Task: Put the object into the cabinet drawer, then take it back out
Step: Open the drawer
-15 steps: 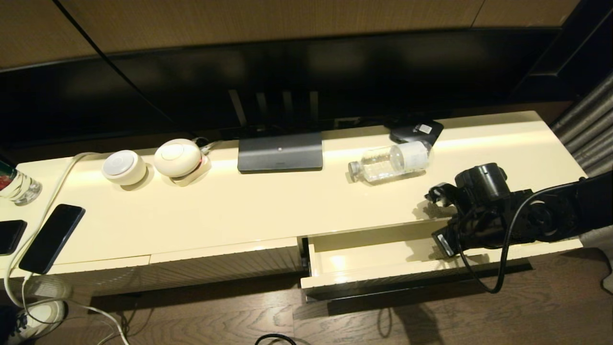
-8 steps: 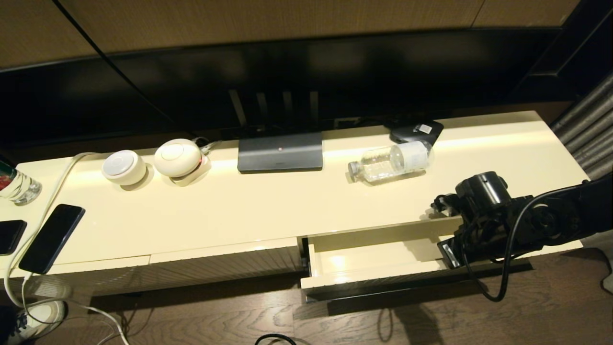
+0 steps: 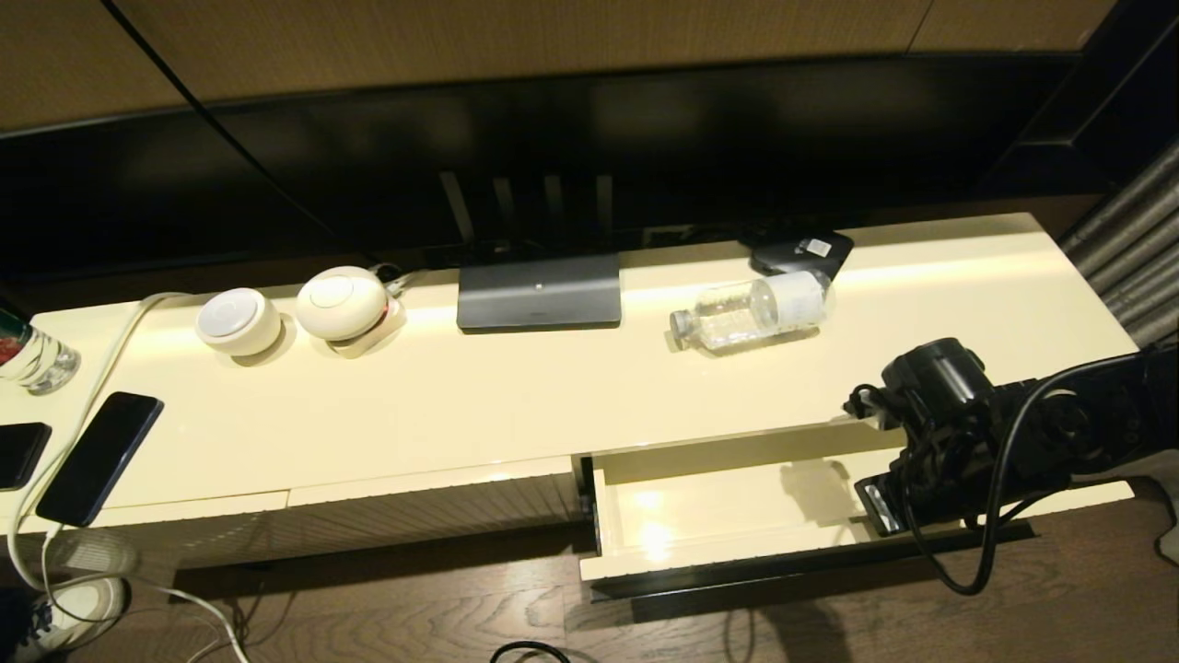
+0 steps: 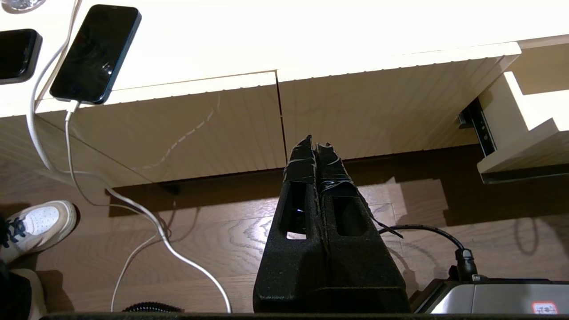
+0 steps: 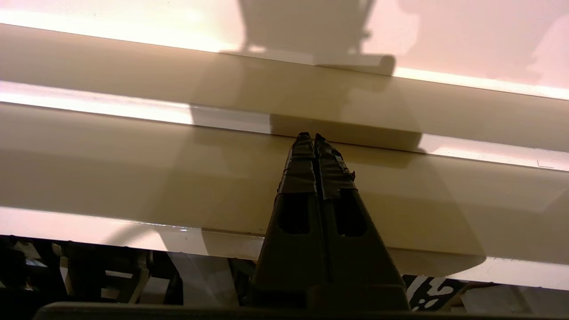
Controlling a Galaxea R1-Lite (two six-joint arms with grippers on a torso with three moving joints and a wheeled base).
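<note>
From the head view, the right gripper sits over the right end of the one open drawer, while one plastic bottle lies on its side on the cream surface, well beyond the gripper and apart from it. Two white round devices and two dark phones lie far off toward the other end.

From the left wrist view, the left gripper is clenched on nothing, hanging above the wooden floor before two ribbed panels; two phones lie beyond.

From the right wrist view, the right gripper is pressed closed and empty, its tips over the drawer interior.
</note>
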